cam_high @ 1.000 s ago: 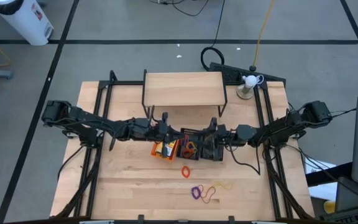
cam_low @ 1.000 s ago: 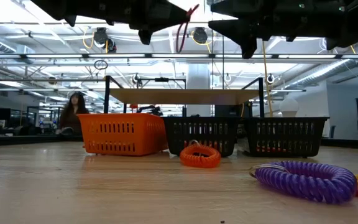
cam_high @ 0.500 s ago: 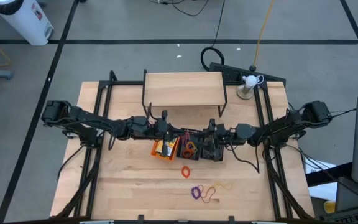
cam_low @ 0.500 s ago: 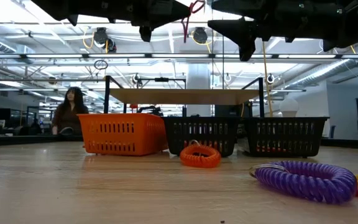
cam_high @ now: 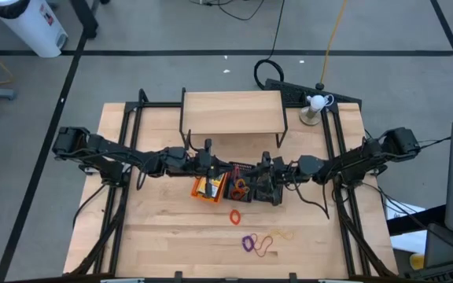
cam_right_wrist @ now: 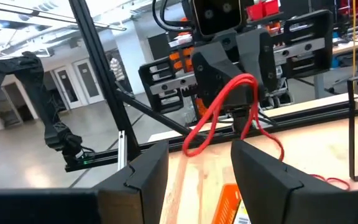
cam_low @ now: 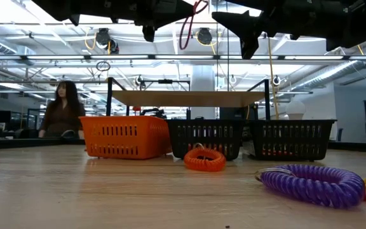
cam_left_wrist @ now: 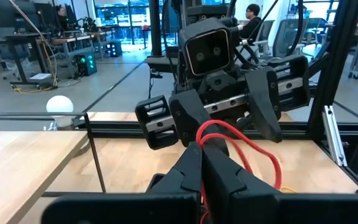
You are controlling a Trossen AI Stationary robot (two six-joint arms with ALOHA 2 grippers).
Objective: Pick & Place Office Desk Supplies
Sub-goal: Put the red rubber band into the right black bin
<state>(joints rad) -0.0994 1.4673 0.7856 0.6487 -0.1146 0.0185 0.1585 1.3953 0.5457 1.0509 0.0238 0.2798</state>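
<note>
My left gripper [cam_high: 212, 163] is shut on a red rubber band [cam_left_wrist: 235, 138] high above the trays. Facing it from the right, my right gripper [cam_high: 259, 165] is open, with a finger on either side of the band's loop [cam_right_wrist: 219, 115]; I cannot tell whether it touches the band. Below stand an orange tray [cam_high: 208, 189] with a yellow crayon box [cam_high: 203, 186] in it and two black mesh trays [cam_high: 238, 185] [cam_high: 268, 189]. Orange [cam_high: 235, 215], purple [cam_high: 248, 243] and yellow [cam_high: 278, 236] bands lie on the table nearer the front. My left gripper pinches one end of the red band's loop [cam_left_wrist: 207, 139] between its two shut fingertips. The fingers are level and point toward the table's right side. The band is clear of the trays, and its free loop [cam_low: 190, 25] droops slack toward my right gripper.
A wooden shelf riser [cam_high: 232, 112] stands just behind the trays. A small white-headed stand [cam_high: 314, 105] is at the far right corner. Black frame rails [cam_high: 124, 157] run along both table sides. A person [cam_low: 59, 116] walks in the room behind.
My right gripper has rolled a little about its own axis while staying in place and open. The red band's hanging loop has swung and changed shape between the two grippers. My left gripper has kept its hold.
</note>
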